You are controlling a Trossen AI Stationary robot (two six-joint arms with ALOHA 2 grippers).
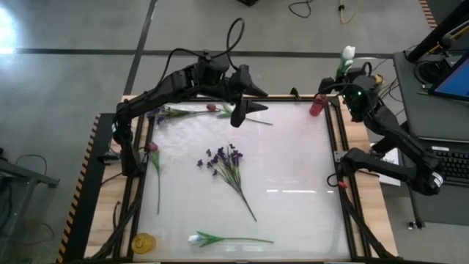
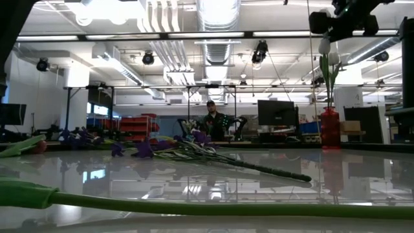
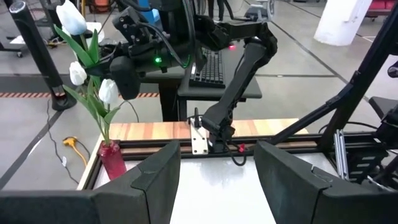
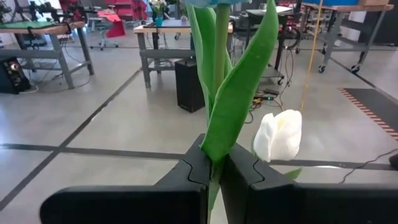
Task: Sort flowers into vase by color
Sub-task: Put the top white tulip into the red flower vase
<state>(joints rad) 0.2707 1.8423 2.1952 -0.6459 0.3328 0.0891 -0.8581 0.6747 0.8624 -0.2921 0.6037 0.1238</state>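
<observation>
Table (image 1: 293,161) surface is white and glossy, framed by dark rails; most flowers are still laid flat on it, so sorting is judged partly done.

Left gripper (image 1: 242,110) is held over the far edge of the table, fingers partly open with nothing between them, apparently parked above the pink-red bud (image 1: 211,107) and stem lying there. No contact with a stem is seen.

Right gripper (image 1: 350,89) is raised at the far right corner, fingers pinched tight on a white tulip stem (image 4: 219,93). Stem is held upright just above the red vase (image 1: 316,105), probably so it can be lowered straight into the neck beside the white tulips (image 3: 90,68) already standing there.

Purple spray (image 1: 226,163) is lying mid-table, blossoms fanned toward the far left, stem trailing toward the near right. Another pink-red bud (image 1: 153,147) is lying at the left edge. One white tulip (image 1: 196,238) is left at the near edge, long green stem and leaf pointing right. Yellow vase (image 1: 143,243) is lying at the near left corner, empty as far as can be told.
</observation>
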